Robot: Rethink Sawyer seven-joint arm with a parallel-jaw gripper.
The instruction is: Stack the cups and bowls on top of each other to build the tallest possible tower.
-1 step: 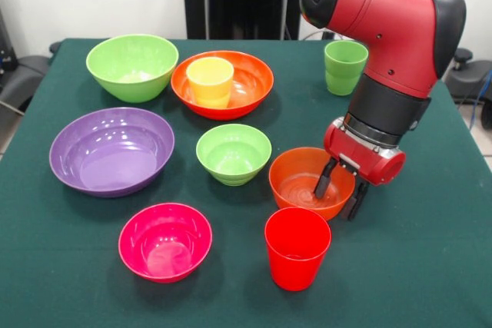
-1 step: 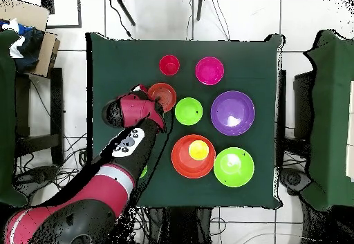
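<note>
big purple bowl: the large glossy purple plastic bowl [image 1: 111, 150] sits open side up and empty at the left of the front view, well apart from the arm.

big orange bowl: the large glossy orange plastic bowl [image 1: 247, 87] is at the back, with the yellow plastic tumbler [image 1: 210, 81] standing upright inside it, so that bit of stacking looks done already.

big green bowl: the large lime green plastic bowl [image 1: 132, 66] sits just beside the big orange one, empty.

small bowls: the small lime green plastic bowl [image 1: 233, 153] is mid-table, the small magenta-pink plastic bowl [image 1: 164, 240] is at the front, and both are loose.

key relation: the small orange plastic bowl [image 1: 300, 179] is right under the red and black claw [image 1: 340, 190]. One finger [image 1: 324, 180] dips inside the bowl and the other hangs outside, so the rim's right-hand wall sits between them.

claw state: spread apart, straddling that wall, not pinching it yet as far as the front view shows. Probably a rim grab coming.

cups: the red plastic tumbler [image 1: 297, 247] stands upright just in front of the small orange bowl, close enough to get bumped on a lift. The light green plastic tumbler [image 1: 344, 67] stands at the far corner behind the arm. No purple cup visible.

writing: no brands, labels or readable text anywhere, lol.
</note>
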